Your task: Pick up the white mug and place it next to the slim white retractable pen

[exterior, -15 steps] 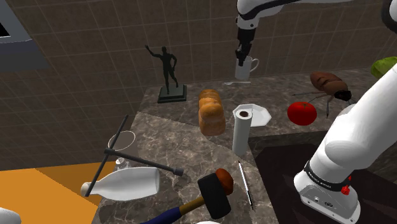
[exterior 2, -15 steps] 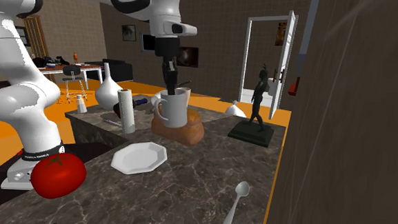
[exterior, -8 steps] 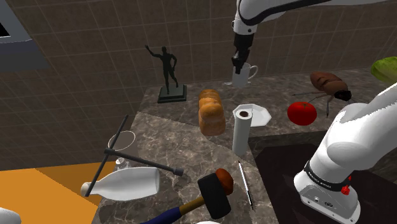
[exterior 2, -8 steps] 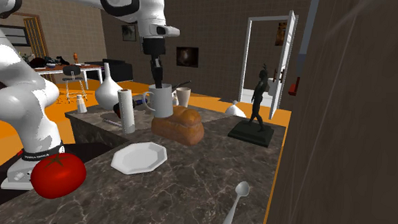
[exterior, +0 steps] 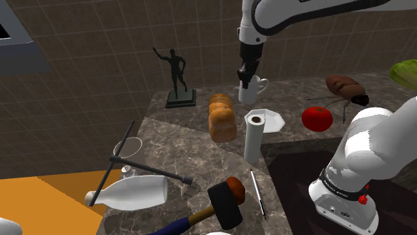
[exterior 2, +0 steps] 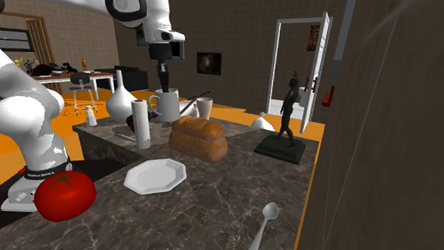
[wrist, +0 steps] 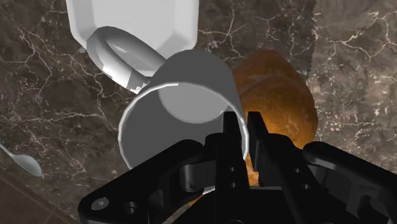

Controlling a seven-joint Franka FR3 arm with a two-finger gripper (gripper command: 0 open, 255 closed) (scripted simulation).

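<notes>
Mug point(exterior: 248, 91) hanging off gripper point(exterior: 245, 72), clamped narrow on rim only, airborne over far counter point(exterior: 187, 143) end near bread loaf point(exterior: 222, 117). Your risk: thin grip slips, or you clip paper towel roll point(exterior: 253, 137) standing between it and pen point(exterior: 258, 193).

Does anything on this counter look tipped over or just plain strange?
Yes. A white bottle lies on its side at the counter's edge, near a hammer. A brown beetle near the tomato looks bigger than the tomato itself.

Loaf point(wrist: 275, 95) half behind the hand point(wrist: 244, 123)
</notes>
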